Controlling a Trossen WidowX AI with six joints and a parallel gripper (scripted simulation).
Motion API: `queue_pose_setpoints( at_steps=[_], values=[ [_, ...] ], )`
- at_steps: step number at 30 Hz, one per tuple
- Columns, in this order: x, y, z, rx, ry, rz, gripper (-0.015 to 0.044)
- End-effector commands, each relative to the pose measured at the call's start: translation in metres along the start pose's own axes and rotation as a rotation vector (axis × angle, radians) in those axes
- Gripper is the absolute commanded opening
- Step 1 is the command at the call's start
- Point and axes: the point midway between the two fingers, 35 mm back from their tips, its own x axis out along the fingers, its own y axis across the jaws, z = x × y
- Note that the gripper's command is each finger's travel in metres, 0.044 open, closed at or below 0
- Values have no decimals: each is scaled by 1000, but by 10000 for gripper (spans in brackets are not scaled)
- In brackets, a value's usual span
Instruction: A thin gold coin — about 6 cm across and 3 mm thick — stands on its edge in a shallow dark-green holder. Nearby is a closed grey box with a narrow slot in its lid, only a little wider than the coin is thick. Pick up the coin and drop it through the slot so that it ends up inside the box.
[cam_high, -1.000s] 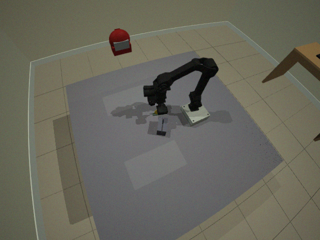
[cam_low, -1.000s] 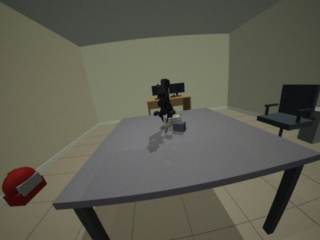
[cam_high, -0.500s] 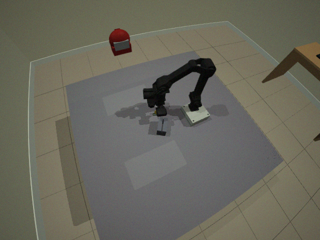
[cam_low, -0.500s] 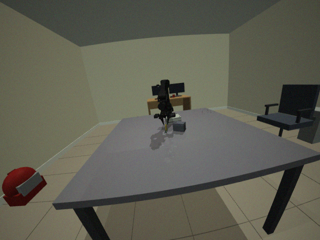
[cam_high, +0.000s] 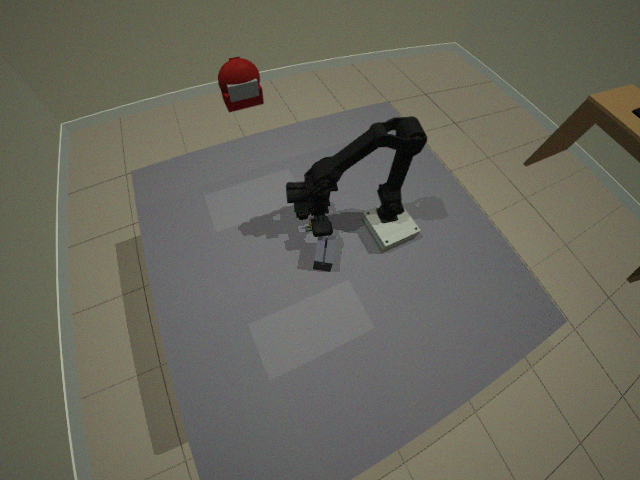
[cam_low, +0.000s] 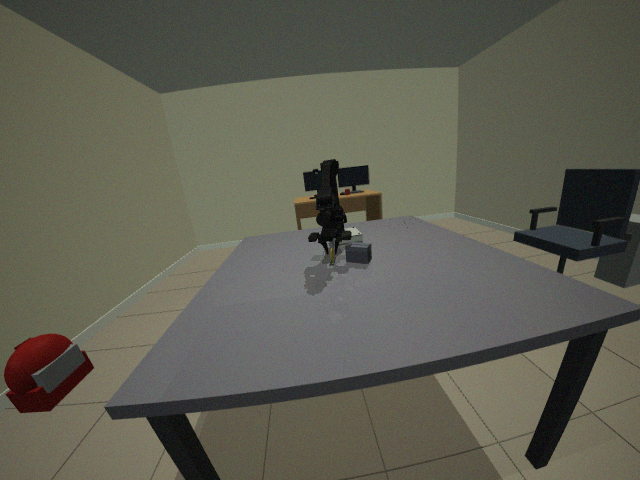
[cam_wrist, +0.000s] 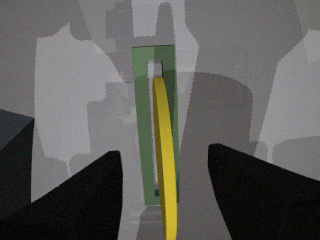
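The gold coin (cam_wrist: 166, 165) (cam_low: 332, 254) stands on edge in the green holder (cam_wrist: 141, 110), which lies on the table. In the top view only a bit of the coin (cam_high: 310, 225) shows beside the arm. My gripper (cam_wrist: 165, 159) (cam_low: 332, 253) is open and points down, with one finger on each side of the coin and a gap on both sides. The closed grey box (cam_high: 324, 253) (cam_low: 358, 253) stands close by, with a dark slot in its lid; in the wrist view a dark corner of it (cam_wrist: 14, 131) shows at the left edge.
The arm's pale base (cam_high: 392, 231) stands on the table (cam_high: 413, 330) behind the box in the exterior view. A red helmet-like object (cam_high: 240, 85) (cam_low: 46, 372), a wooden desk (cam_low: 305, 206) and a dark chair (cam_low: 571, 240) are off the table.
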Motion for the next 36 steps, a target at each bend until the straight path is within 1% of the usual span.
queue_pose_setpoints(
  at_steps=[1, 16, 22, 31, 36],
  values=[
    [7, 1, -1, -3, 3, 4, 161],
    [28, 1, -4, -3, 4, 4, 161],
    [28, 1, -4, -3, 4, 4, 3],
    [27, 1, -4, -3, 4, 4, 0],
    [17, 1, -1, -3, 3, 4, 0]
  ],
)
